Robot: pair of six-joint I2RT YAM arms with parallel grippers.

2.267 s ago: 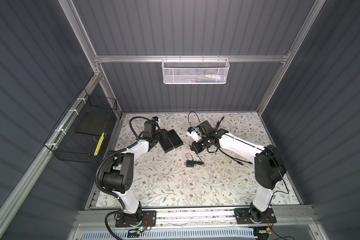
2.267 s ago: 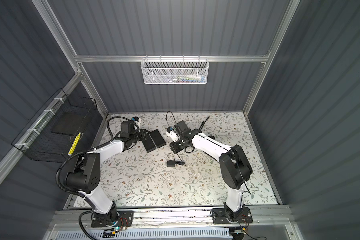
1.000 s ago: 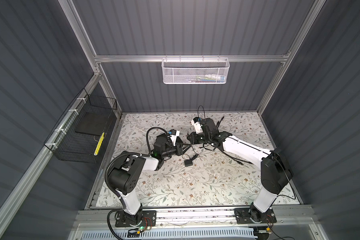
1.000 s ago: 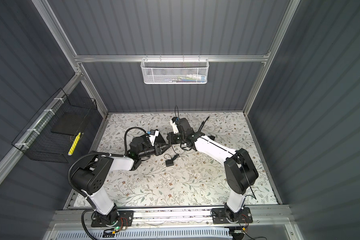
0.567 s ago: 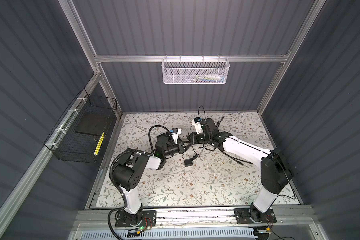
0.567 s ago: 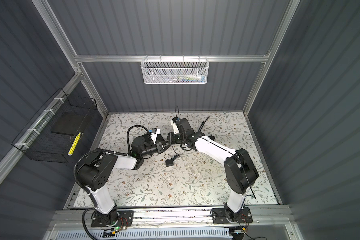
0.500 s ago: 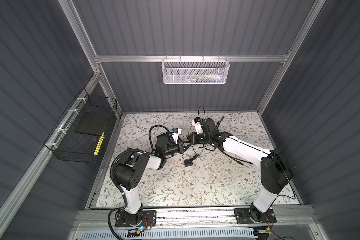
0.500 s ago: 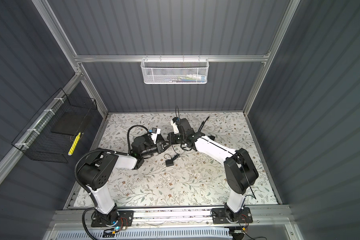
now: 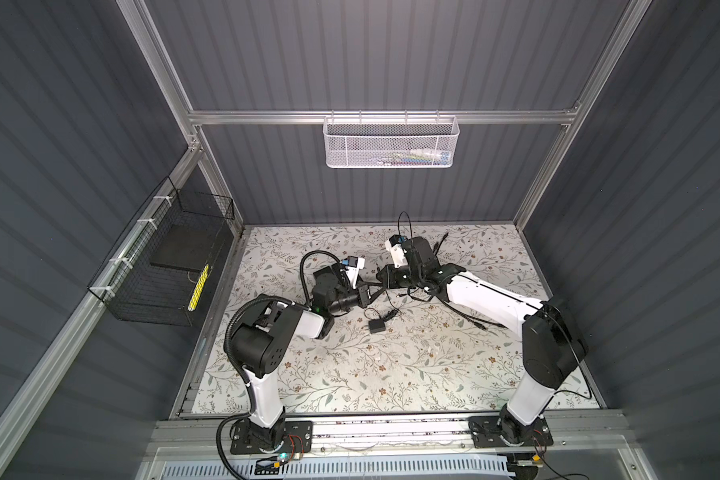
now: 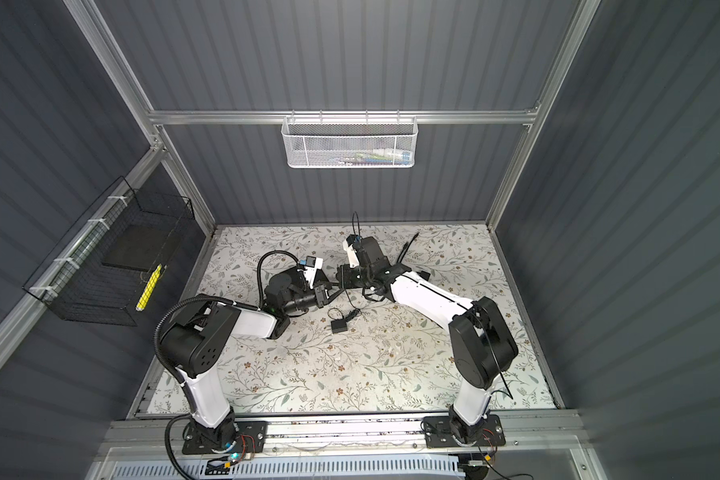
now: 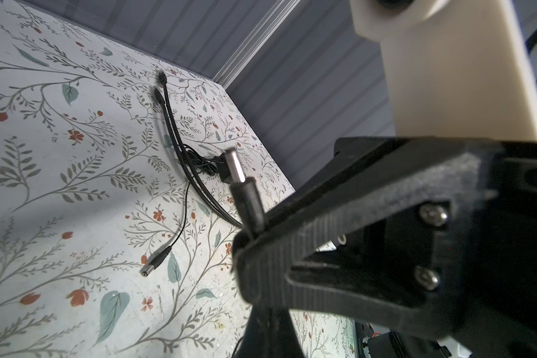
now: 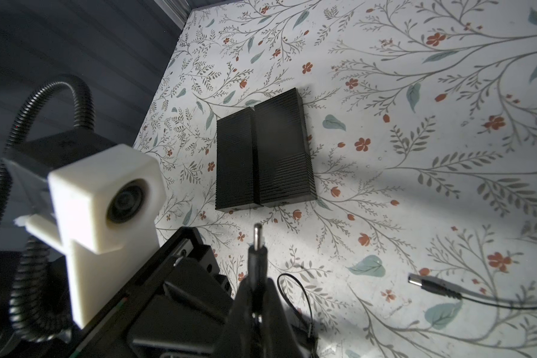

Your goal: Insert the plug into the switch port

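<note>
A small black adapter [image 9: 377,326] lay on the floral bench [image 9: 391,374]; just beyond it, the left gripper [image 9: 378,291] and right gripper [image 9: 381,277] stood tip to tip.

Bright, smooth metal tips the plug [image 11: 242,189], above a matt black moulded sleeve. The fingers [image 11: 323,217] are coarse, layered black plastic, and the camera housing [image 12: 103,192] is smooth cream plastic. Two black boxes [image 12: 281,148] show finely ribbed matt plastic. The bench [image 9: 391,374] wears a matt floral-print sheet, and at nine o'clock hangs a black wire basket [image 9: 159,282].
</note>
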